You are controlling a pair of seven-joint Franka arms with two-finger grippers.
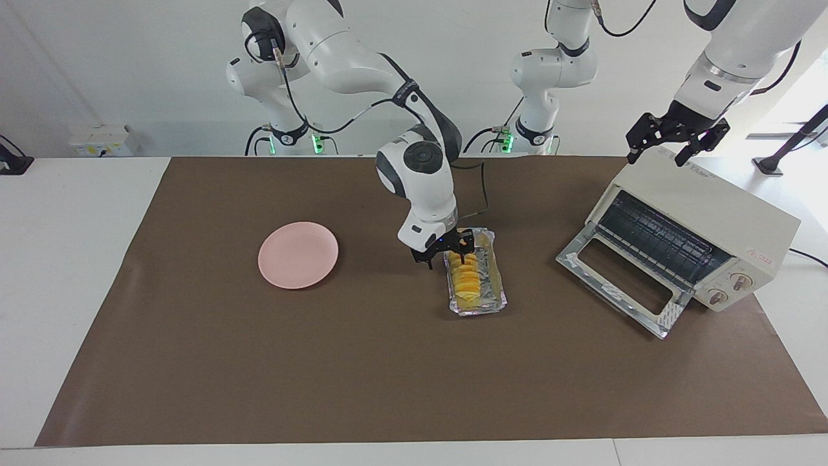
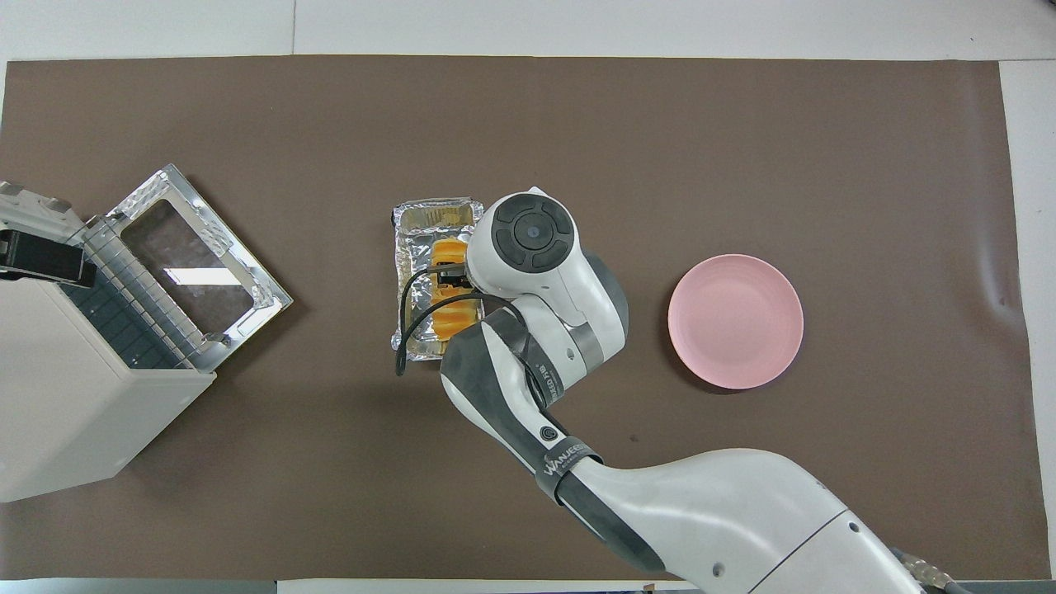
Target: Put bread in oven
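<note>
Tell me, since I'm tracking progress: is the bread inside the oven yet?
No, the bread lies in the foil tray mid-table, apart from the oven.

On the brown mat [image 1: 259, 362] there is one loaf of bread [image 1: 464, 279], lying in one foil tray [image 1: 495, 292] at the middle of the table. There is one pink plate [image 1: 298, 254], at about nine o'clock from the tray in the facing view, and one oven [image 1: 705, 220] at about three o'clock from it, with one door [image 1: 621, 278] folded down and two knobs [image 1: 739, 281] on its front. Two robot arms reach in, each with one gripper: the right gripper [image 1: 446, 254] and the left gripper [image 1: 676, 137], two in all.
</note>
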